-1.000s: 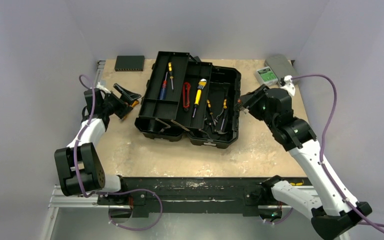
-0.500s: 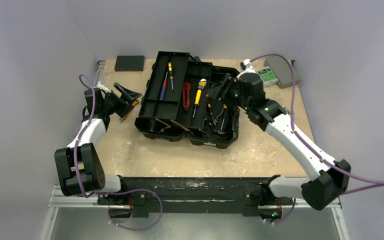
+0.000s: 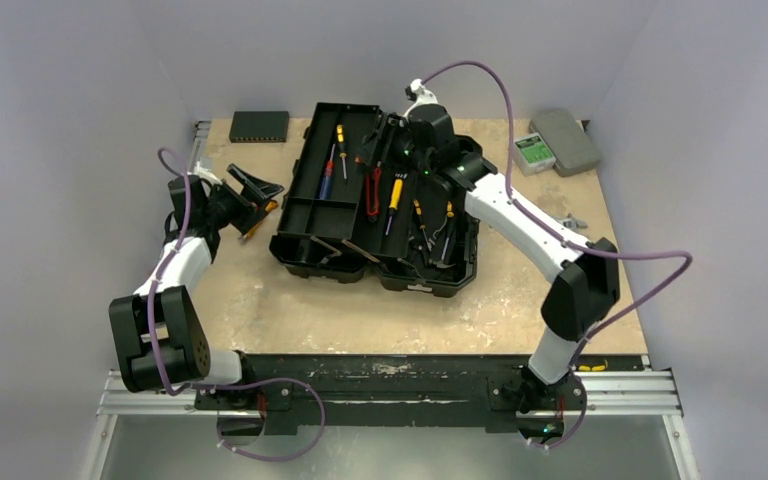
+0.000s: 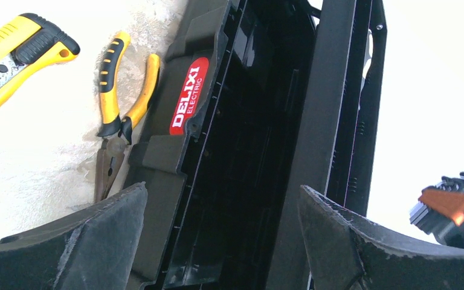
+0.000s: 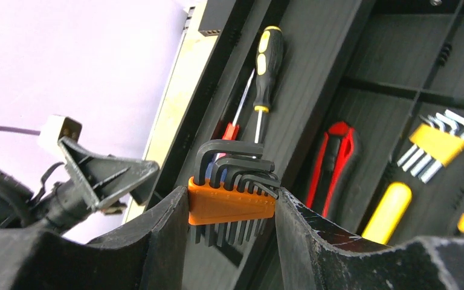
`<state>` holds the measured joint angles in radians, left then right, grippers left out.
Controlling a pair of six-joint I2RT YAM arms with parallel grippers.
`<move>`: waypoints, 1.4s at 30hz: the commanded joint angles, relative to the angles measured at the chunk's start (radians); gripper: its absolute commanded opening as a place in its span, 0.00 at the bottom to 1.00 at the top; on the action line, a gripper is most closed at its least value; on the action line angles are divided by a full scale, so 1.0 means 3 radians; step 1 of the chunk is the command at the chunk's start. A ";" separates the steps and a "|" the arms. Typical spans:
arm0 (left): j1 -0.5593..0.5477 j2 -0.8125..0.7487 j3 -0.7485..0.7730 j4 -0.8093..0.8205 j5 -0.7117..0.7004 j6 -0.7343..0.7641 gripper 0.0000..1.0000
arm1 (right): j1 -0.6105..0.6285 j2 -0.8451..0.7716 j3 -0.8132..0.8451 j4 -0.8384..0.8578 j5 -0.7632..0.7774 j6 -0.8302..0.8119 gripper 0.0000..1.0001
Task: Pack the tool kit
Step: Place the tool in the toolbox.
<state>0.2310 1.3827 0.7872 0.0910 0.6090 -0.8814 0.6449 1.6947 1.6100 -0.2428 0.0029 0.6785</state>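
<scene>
The black toolbox point(image 3: 430, 250) lies open mid-table, with its tray point(image 3: 325, 190) on its left half. In it lie screwdrivers point(image 3: 340, 140), a red utility knife point(image 3: 373, 190) and a yellow-handled driver point(image 3: 397, 185). My right gripper point(image 3: 375, 150) hangs over the tray, shut point(image 5: 231, 193) on an orange holder of black hex keys point(image 5: 232, 205). My left gripper point(image 3: 255, 195) is open point(image 4: 222, 187) and empty at the toolbox's left side, facing the red label point(image 4: 188, 96). Yellow pliers point(image 4: 121, 96) and a yellow knife point(image 4: 18, 57) lie on the table beside it.
A flat grey case point(image 3: 565, 140) and a green-faced device point(image 3: 532, 150) sit at the back right. A thin black device point(image 3: 259, 125) lies at the back left. A yellow hex key set point(image 5: 438, 145) lies in the toolbox. Walls close in on three sides.
My right arm has swung from the table's right side leftward over the toolbox, carrying the hex key set above the tray. The left arm has not moved.
</scene>
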 commanded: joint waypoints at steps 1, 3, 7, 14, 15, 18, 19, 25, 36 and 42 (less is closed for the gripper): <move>-0.0040 0.0015 -0.0002 0.0194 0.0001 -0.0034 0.91 | -0.0007 0.0331 0.0501 0.0162 -0.0125 -0.0170 0.00; -0.0044 0.0031 0.0004 0.0194 -0.0005 -0.0033 0.91 | -0.0004 0.0504 0.0651 0.0164 -0.0209 -0.0201 0.00; -0.0050 0.0029 0.0008 0.0195 -0.0034 -0.0037 0.91 | -0.0002 0.0792 0.0843 0.0220 -0.0444 -0.0247 0.00; -0.0057 0.0019 0.0012 0.0183 -0.0031 -0.0023 0.91 | 0.0003 0.0884 0.0864 0.0134 -0.0230 -0.0257 0.05; -0.0056 0.0021 0.0013 0.0185 -0.0031 -0.0023 0.91 | 0.0000 0.0855 0.0823 0.0148 -0.0181 -0.0268 0.08; -0.0060 0.0014 0.0011 0.0188 -0.0031 -0.0023 0.91 | 0.0003 0.0801 0.0787 0.0084 -0.0030 -0.0302 0.10; -0.0066 0.0014 0.0013 0.0191 -0.0031 -0.0025 0.91 | 0.0003 0.0802 0.0814 0.0019 0.0011 -0.0314 0.10; -0.0071 0.0019 0.0017 0.0183 -0.0031 -0.0014 0.91 | 0.0029 0.0781 0.0871 -0.0235 0.0309 -0.0418 0.44; -0.0075 0.0010 0.0033 0.0133 -0.0050 0.0022 0.91 | 0.0044 0.0376 0.0757 -0.0294 0.0364 -0.0501 0.73; -0.0073 -0.0017 0.0034 0.0116 -0.0058 0.0038 0.91 | 0.0042 -0.0225 0.0255 -0.0237 0.0408 -0.0526 0.75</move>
<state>0.2134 1.3903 0.7872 0.1032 0.5968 -0.8803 0.6590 1.7756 1.7622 -0.3340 0.0933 0.5480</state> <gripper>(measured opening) 0.909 0.743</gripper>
